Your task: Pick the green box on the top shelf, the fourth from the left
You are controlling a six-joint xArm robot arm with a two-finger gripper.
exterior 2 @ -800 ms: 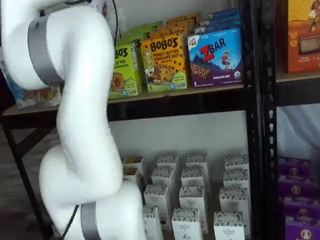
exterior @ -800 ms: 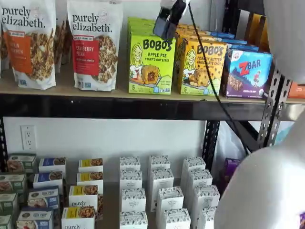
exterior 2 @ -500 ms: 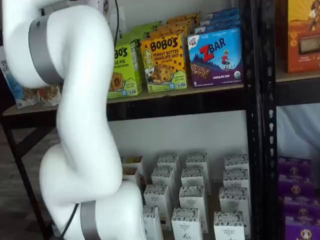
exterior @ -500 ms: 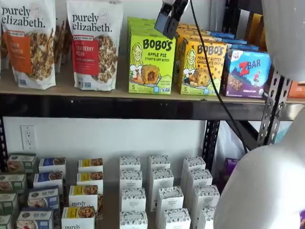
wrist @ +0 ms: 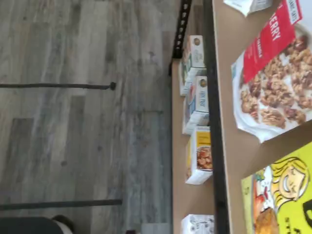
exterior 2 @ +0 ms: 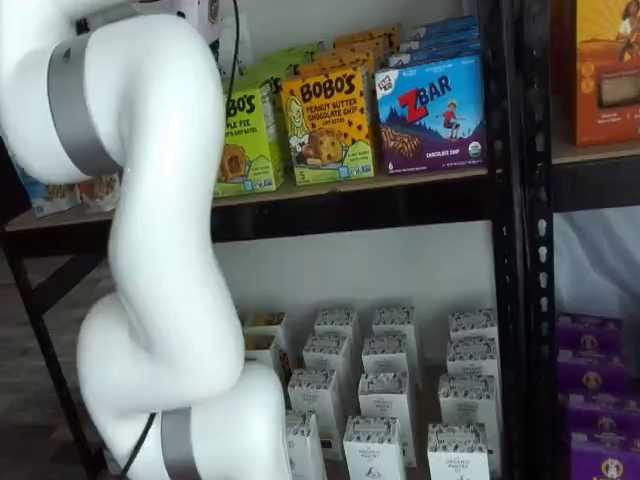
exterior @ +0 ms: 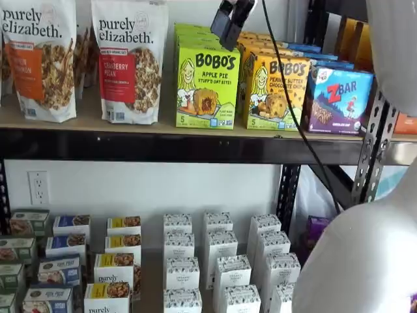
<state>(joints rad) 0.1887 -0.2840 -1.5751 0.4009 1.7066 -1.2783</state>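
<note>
The green box (exterior: pixel 206 88), a lime-green Bobo's Apple Pie carton, stands upright at the front of the top shelf (exterior: pixel 85 124); both shelf views show it (exterior 2: pixel 245 140). My gripper (exterior: pixel 231 26) hangs from above, just over the box's top right corner and in front of it. Its two black fingers stand open, apart from the box, with nothing between them. In the wrist view, a corner of the green box (wrist: pixel 285 195) with the blonde girl shows beside a granola bag (wrist: pixel 273 83). The arm (exterior 2: pixel 150 200) hides the box's left part in a shelf view.
A yellow-orange Bobo's peanut butter box (exterior: pixel 276 91) and a blue ZBar box (exterior: pixel 339 101) stand right of the green box. Purely Elizabeth granola bags (exterior: pixel 130 62) stand to its left. A black cable (exterior: pixel 293 124) trails down from the gripper. Small cartons (exterior: pixel 215 261) fill the lower shelf.
The gripper has barely moved. The boxes have not moved.
</note>
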